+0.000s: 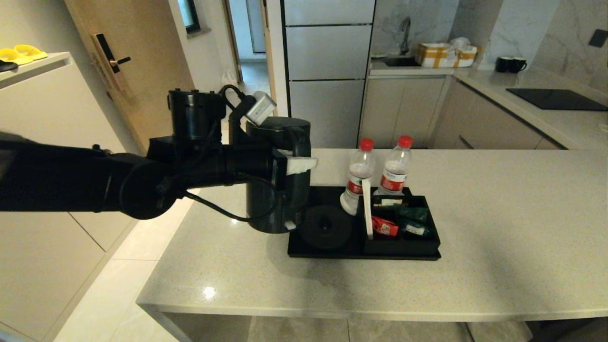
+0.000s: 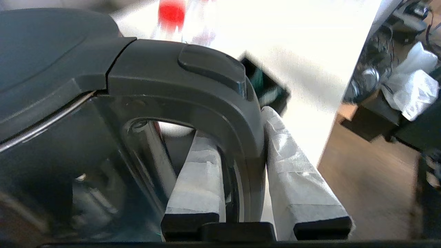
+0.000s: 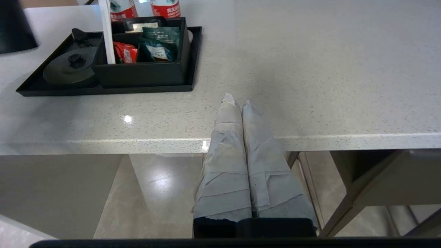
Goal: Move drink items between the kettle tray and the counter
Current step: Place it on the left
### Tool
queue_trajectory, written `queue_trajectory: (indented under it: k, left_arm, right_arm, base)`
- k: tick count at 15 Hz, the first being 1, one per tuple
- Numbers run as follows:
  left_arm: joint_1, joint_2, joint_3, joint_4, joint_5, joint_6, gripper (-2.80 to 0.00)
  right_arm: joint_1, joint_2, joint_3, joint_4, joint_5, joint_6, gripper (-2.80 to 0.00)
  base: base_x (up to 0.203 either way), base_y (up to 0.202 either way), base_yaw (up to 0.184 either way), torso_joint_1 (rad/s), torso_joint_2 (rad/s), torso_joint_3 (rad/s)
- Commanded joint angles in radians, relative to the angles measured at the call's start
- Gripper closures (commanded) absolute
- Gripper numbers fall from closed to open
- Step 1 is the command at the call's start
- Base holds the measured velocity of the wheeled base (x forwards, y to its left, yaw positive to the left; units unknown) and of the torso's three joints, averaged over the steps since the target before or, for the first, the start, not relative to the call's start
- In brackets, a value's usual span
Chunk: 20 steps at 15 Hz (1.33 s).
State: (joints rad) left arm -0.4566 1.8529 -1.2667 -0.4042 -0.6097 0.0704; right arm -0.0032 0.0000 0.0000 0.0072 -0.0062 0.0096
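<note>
My left gripper (image 1: pixel 304 165) is shut on the handle of the tall black kettle (image 1: pixel 275 175), one taped finger inside the handle loop and one outside (image 2: pixel 241 127). The kettle (image 2: pixel 62 69) is upright at the left edge of the black kettle tray (image 1: pixel 361 254); I cannot tell whether it touches the counter (image 1: pixel 498 228). The tray's round base (image 1: pixel 327 227) is bare. Two red-capped bottles (image 1: pixel 358 175) (image 1: pixel 395 166) stand at the back of the tray, by the white divider (image 1: pixel 366 209). My right gripper (image 3: pixel 236 101) is shut and empty at the counter's front edge (image 3: pixel 310 144).
Red and green sachets (image 1: pixel 385 227) lie in the tray's boxed compartment (image 3: pixel 137 72). Two black mugs (image 1: pixel 510 64) and a black hob panel (image 1: pixel 555 99) are on the far worktop. The counter's left end drops to the floor (image 1: pixel 114 294).
</note>
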Motion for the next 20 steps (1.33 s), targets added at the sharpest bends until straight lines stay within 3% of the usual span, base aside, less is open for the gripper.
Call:
queue_trajectory:
  k: [1,5,9,14,17,20]
  left_arm:
    - [0.052,-0.068,0.056,0.033,-0.010,0.000,0.00]
    - [0.103,-0.071,0.154,0.025,-0.018,0.042,0.00]
    - [0.155,-0.045,0.207,0.006,-0.079,0.082,0.00]
    - [0.212,0.012,0.251,-0.187,-0.103,0.083,0.00]
    - [0.238,-0.003,0.330,-0.199,-0.136,0.083,0.00]
    - [0.268,0.000,0.411,-0.280,-0.182,0.083,0.00]
  right_arm:
    - [0.000,-0.002,0.000,0.000,0.000,0.000,0.00]
    - [0.000,-0.002,0.000,0.000,0.000,0.000,0.00]
    - [0.000,-0.002,0.000,0.000,0.000,0.000,0.00]
    - [0.000,-0.002,0.000,0.000,0.000,0.000,0.00]
    - [0.000,-0.002,0.000,0.000,0.000,0.000,0.00]
    - [0.000,-0.002,0.000,0.000,0.000,0.000,0.00]
  base:
    - [0.000,0.000,0.000,0.000,0.00,0.000]
    - [0.000,0.000,0.000,0.000,0.00,0.000]
    - [0.000,0.000,0.000,0.000,0.00,0.000]
    - [0.000,0.000,0.000,0.000,0.00,0.000]
    - [0.000,0.000,0.000,0.000,0.00,0.000]
    - [0.000,0.000,0.000,0.000,0.00,0.000]
